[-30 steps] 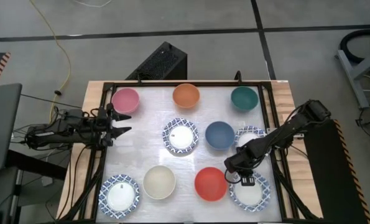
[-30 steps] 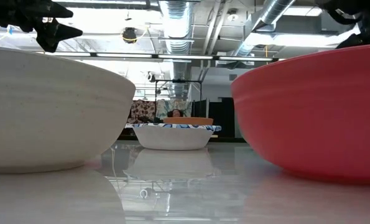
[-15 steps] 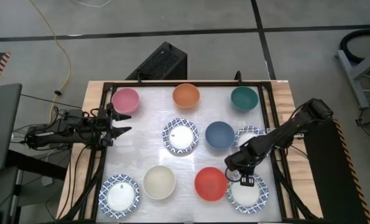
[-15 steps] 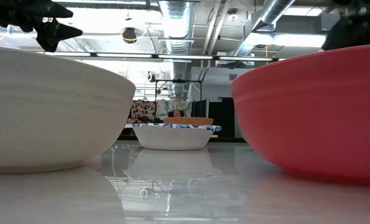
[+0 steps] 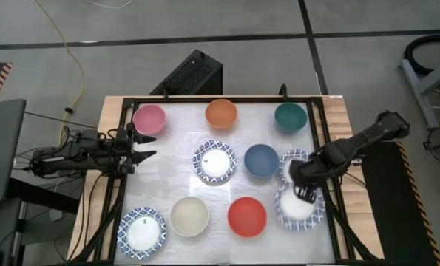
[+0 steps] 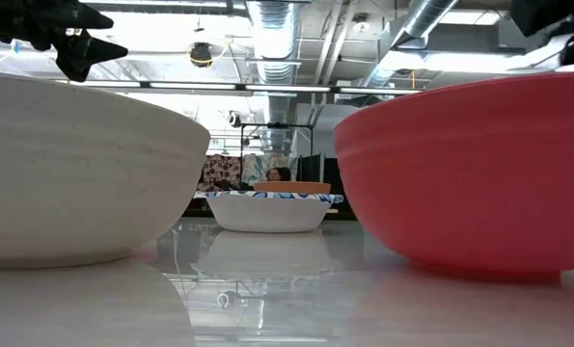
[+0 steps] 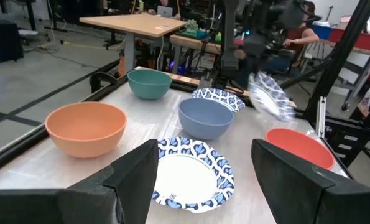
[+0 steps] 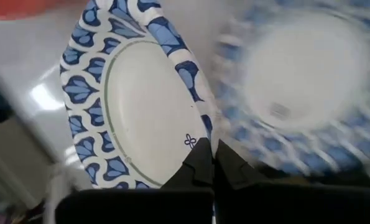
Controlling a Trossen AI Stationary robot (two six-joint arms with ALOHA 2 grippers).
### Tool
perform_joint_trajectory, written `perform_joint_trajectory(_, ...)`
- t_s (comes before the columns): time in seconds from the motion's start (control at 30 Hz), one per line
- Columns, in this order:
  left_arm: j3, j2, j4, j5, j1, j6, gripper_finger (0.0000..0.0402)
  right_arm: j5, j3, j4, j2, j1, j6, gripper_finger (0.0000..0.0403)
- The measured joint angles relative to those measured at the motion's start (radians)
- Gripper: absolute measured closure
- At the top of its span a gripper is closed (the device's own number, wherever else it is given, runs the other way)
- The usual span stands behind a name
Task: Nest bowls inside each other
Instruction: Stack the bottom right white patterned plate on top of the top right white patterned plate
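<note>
Lighting is bright and even. The glossy table [image 5: 175,148] shows broad glare left of the centre patterned bowl [image 5: 214,163]. In the low view, ceiling lights [image 6: 479,60] are overexposed above the red bowl [image 6: 470,173]. In the right wrist view, the farther bowl [image 8: 296,74] is motion-blurred.

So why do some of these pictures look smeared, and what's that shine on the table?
In the right wrist view, the right gripper pinches a sharp blue-patterned bowl, while a second patterned bowl behind is motion-smeared. In the left wrist view, that held bowl is streaked too. In the low view, the glossy table mirrors ceiling lights, and the near cream bowl and red bowl loom huge.
</note>
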Motion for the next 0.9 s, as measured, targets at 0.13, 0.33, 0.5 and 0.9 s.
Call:
perform_joint_trajectory(0.13,0.000,0.000,-0.006,0.000,0.000,-0.011,0.0154,0.083,0.001,-0.142,-0.055,0.000,0.140,0.0398)
perform_joint_trajectory(0.33,0.000,0.000,-0.006,0.000,0.000,-0.019,0.0154,0.223,0.002,-0.185,-0.128,-0.030,0.340,0.0398)
perform_joint_trajectory(0.5,0.000,0.000,-0.006,0.000,0.000,-0.019,0.0154,0.321,0.002,-0.187,-0.150,-0.089,0.494,0.0397)
perform_joint_trajectory(0.9,0.000,0.000,-0.009,0.000,0.000,-0.019,0.0154,0.236,-0.071,-0.188,-0.148,-0.220,0.440,0.0394)
